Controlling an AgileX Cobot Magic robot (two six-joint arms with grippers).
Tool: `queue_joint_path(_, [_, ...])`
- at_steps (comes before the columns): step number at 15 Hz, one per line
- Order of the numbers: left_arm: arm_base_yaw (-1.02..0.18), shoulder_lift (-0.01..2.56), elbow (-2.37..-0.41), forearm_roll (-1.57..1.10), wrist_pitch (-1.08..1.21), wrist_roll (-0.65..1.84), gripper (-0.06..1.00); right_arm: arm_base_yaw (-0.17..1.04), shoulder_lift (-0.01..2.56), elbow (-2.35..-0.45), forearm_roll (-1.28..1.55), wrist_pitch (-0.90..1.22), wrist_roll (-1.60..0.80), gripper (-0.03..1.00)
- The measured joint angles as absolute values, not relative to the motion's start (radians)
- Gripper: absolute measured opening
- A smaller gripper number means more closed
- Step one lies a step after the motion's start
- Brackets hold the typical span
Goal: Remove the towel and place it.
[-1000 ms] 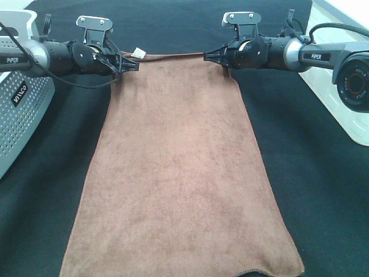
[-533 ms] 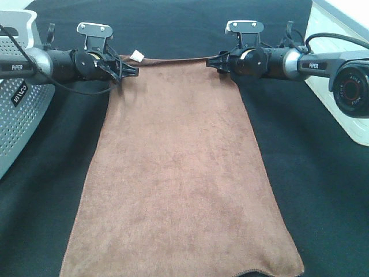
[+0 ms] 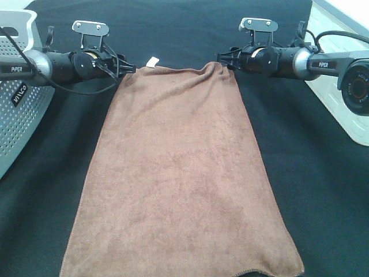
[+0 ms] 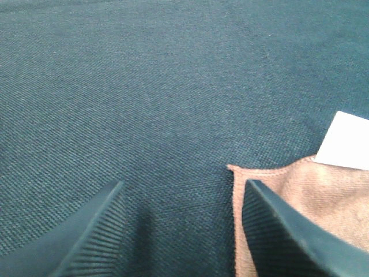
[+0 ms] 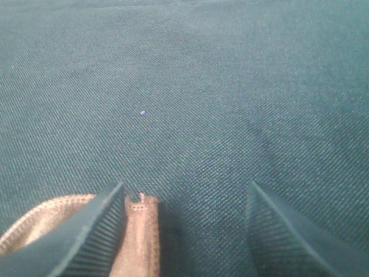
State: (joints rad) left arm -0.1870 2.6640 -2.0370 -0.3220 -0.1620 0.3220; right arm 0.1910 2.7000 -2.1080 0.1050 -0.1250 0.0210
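Observation:
The brown towel (image 3: 179, 173) lies spread flat on the black table cloth (image 3: 173, 29), its near edge at the bottom of the exterior view. A small white tag (image 3: 153, 62) sits at its far left corner. My left gripper (image 3: 130, 68) hangs open just left of that corner, holding nothing. The left wrist view shows the towel corner (image 4: 288, 196) and tag (image 4: 347, 141) beside one finger, with my left gripper (image 4: 184, 184) over bare cloth. My right gripper (image 3: 222, 57) is open at the far right corner. In the right wrist view the towel's stitched corner (image 5: 141, 231) rests by one finger of my right gripper (image 5: 185, 186).
A white perforated basket (image 3: 17, 98) stands at the left edge, under the left arm. A white slab (image 3: 337, 98) borders the cloth on the right, with a round black joint of the right arm above it. Black cloth runs along both long sides of the towel.
Both grippers have opened and let go of the towel's far corners, the right one drawing outward. The far edge has dropped and slackened, and the tag has shifted right.

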Motion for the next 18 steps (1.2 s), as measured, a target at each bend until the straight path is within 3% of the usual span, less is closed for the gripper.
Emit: queue_joint_path(18, [-0.196, 2.725, -2.041, -0.236, -0.162, 0.261, 0.56, 0.191, 2.699, -2.114, 0.095, 0.073, 0.022, 0.56])
